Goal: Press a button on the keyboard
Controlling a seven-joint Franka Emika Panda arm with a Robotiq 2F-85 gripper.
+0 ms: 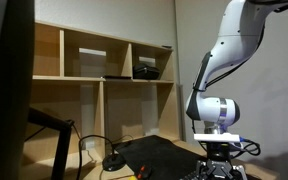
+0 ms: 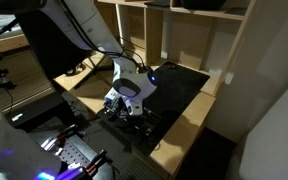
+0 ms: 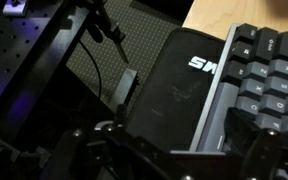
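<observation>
Shelf point(image 1: 104, 70) stands behind arm point(image 1: 229, 50). Mat point(image 2: 179, 80) lies beyond gripper point(image 2: 123, 108). Keyboard point(image 3: 274, 85) sits just under gripper, keys off-centre, palm rest point(image 3: 179, 95) directly below. Jaws dark, but seen spread open.
</observation>
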